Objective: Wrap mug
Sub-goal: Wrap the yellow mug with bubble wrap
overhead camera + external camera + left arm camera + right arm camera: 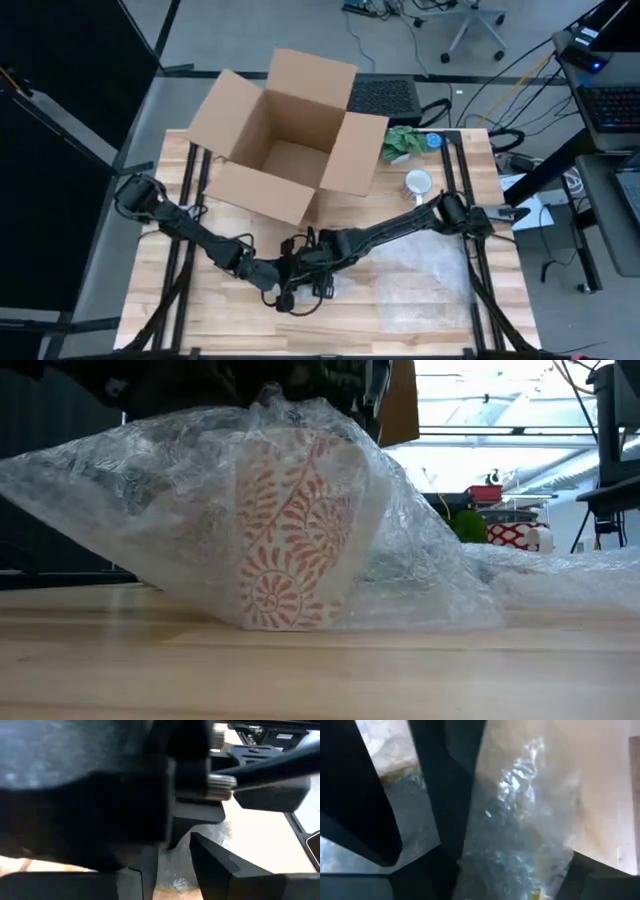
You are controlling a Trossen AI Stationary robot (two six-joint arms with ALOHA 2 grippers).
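A: Mug [300,535]?
B: On the table [400,310], front centre, standing tilted under bubble wrap [420,560]. Red fern pattern shows through.
A: Left gripper [283,285]?
B: Low over the mug, meeting the right gripper [305,255]. Fingers parted a little, wrap between them in the wrist view.
A: Right one?
B: Against the wrap; cannot tell its fingers.
A: Else?
B: Open box [285,140] behind; second mug [418,183] near the right arm.
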